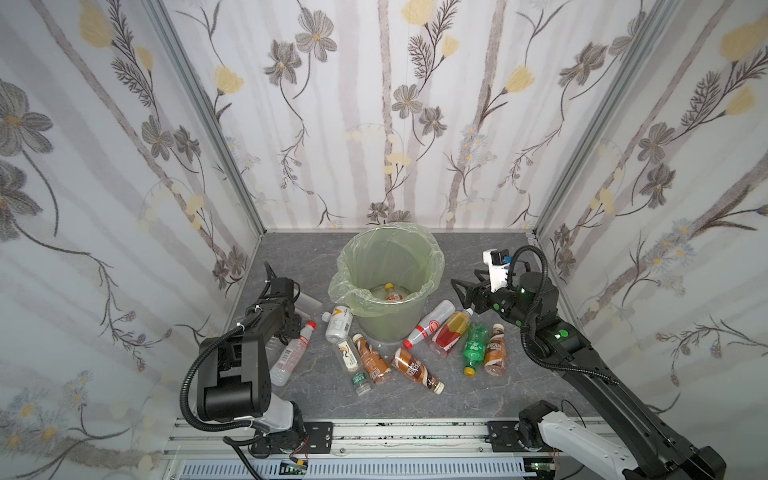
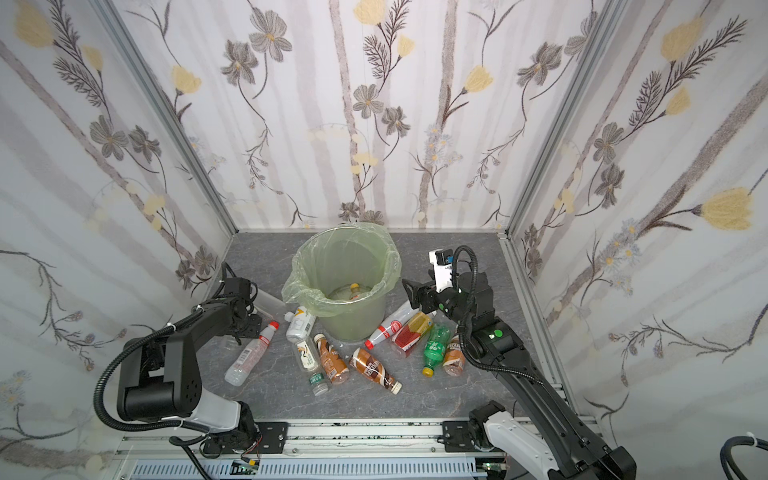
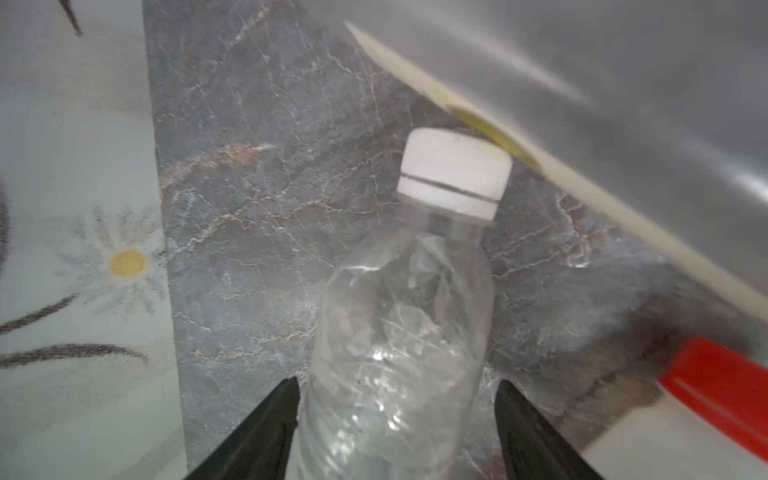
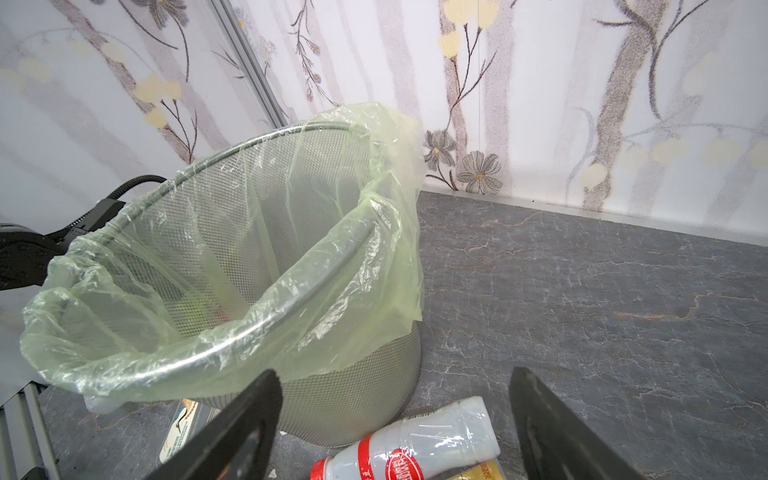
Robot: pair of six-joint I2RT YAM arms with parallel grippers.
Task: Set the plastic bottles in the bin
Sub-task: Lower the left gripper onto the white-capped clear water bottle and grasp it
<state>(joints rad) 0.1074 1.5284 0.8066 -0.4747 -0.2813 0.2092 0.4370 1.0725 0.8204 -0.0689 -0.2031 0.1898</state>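
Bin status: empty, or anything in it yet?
Not empty. In both top views a yellow-capped bottle with a red label lies on the bottom of the bin. Whether more are inside, cannot tell.

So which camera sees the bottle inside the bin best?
Both top views look down into the bin, showing the yellow-capped bottle at the bottom. The right wrist view shows the bin's rim, liner and mesh side. The left wrist view misses the bin.

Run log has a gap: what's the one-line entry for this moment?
left gripper: open, straddling clear white-capped bottle | right gripper: open, empty, beside bin | bin: yellow-capped bottle inside
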